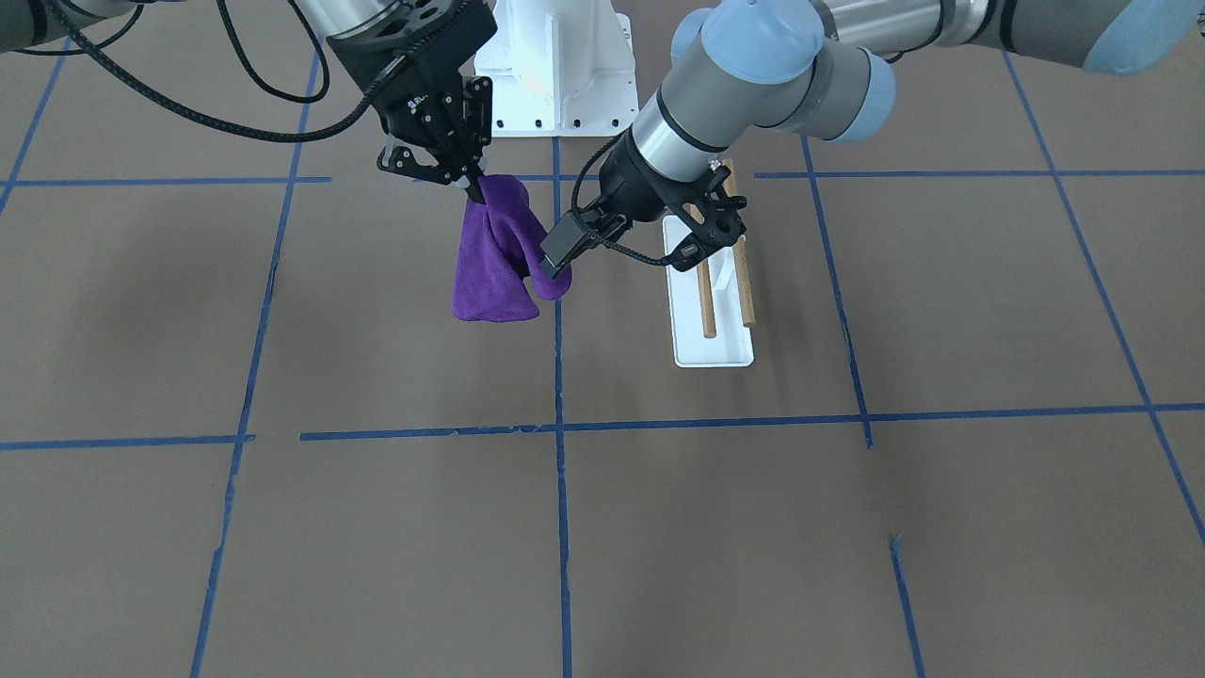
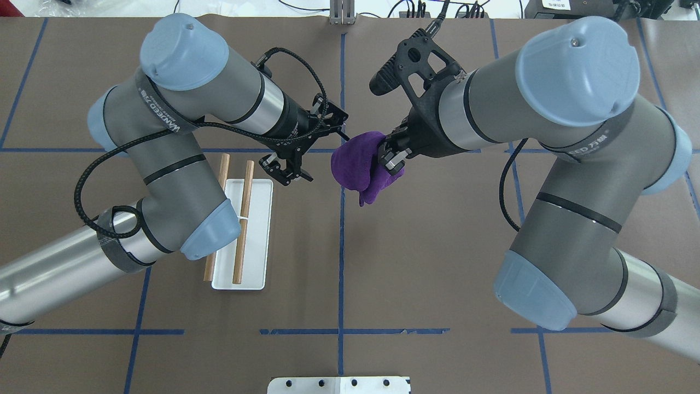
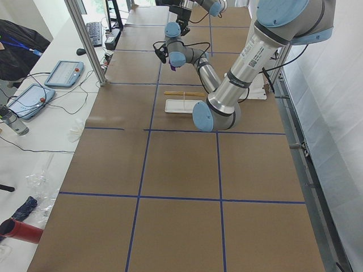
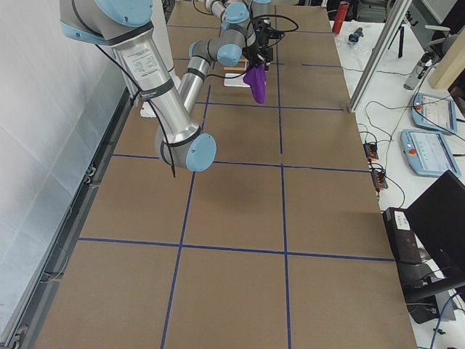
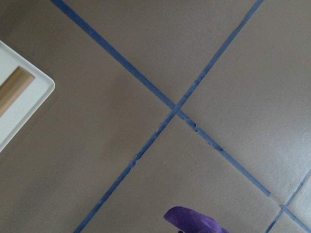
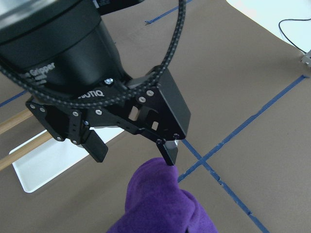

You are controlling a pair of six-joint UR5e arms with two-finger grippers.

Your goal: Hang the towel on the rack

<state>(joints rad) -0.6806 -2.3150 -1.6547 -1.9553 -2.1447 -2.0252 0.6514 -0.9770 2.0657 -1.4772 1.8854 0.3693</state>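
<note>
Lettering reading "WANDEED", followed by Chinese characters, runs along the left arm (image 2: pixel 164 117), and its tail "EED" shows on the right arm (image 2: pixel 593 143) in the overhead view. In the right wrist view the body of the left gripper (image 6: pixel 132 150) carries the word "Gripper" and the letters "OTIQ".

The right gripper (image 1: pixel 473 188) is clenched on the top of the towel (image 1: pixel 494 259), which hangs from it in loose purple folds above the table (image 1: pixel 377 527), near the crossing of two blue tape lines (image 1: pixel 558 377). The left gripper is spread wide and grasps nothing. One of its fingertips (image 6: pixel 170 151) meets the towel's upper fold, and the other finger is well apart from the cloth, toward the rack (image 2: pixel 257 262).

In the overhead view the rack stands on the table to the left of the towel and clear of it. Its two wooden rods (image 2: pixel 243 219) lie parallel above the white base, partly under the left arm.
</note>
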